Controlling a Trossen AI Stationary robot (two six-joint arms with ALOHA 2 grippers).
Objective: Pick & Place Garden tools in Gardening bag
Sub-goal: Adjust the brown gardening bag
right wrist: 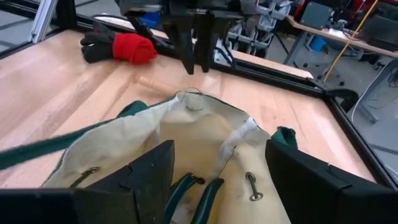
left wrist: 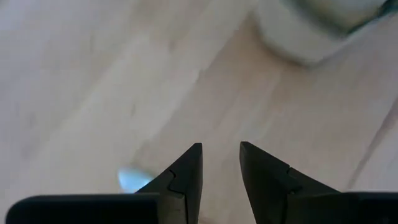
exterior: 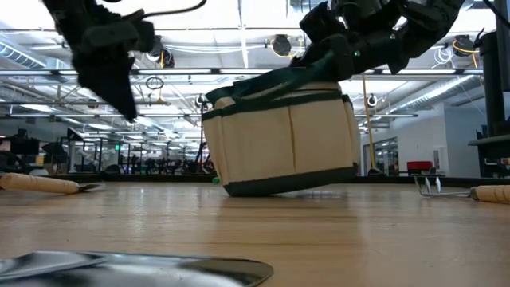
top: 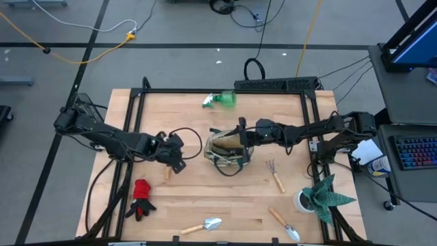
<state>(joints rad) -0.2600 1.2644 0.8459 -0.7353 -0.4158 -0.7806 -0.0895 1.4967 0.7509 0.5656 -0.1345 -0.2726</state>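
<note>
Mid-table, gardening bag (top: pixel 227 149) tilted, mouth upward

The left arm (top: pixel 102 137) reaches in from the left edge of the bench, stretched low and angled toward the middle, its wrist bent down. The left tool (top: pixel 179 164) points downward well above the bench, its two dark fingers (left wrist: pixel 186 171) tapering to points with a narrow gap between them and nothing held. The right arm (top: pixel 321 130) extends from the right side straight across toward the centre, nearly level. The right tool (top: pixel 240 140) sits at the middle of the bench, its two broad fingers (right wrist: pixel 149 171) spread wide apart, gripping nothing.
</note>
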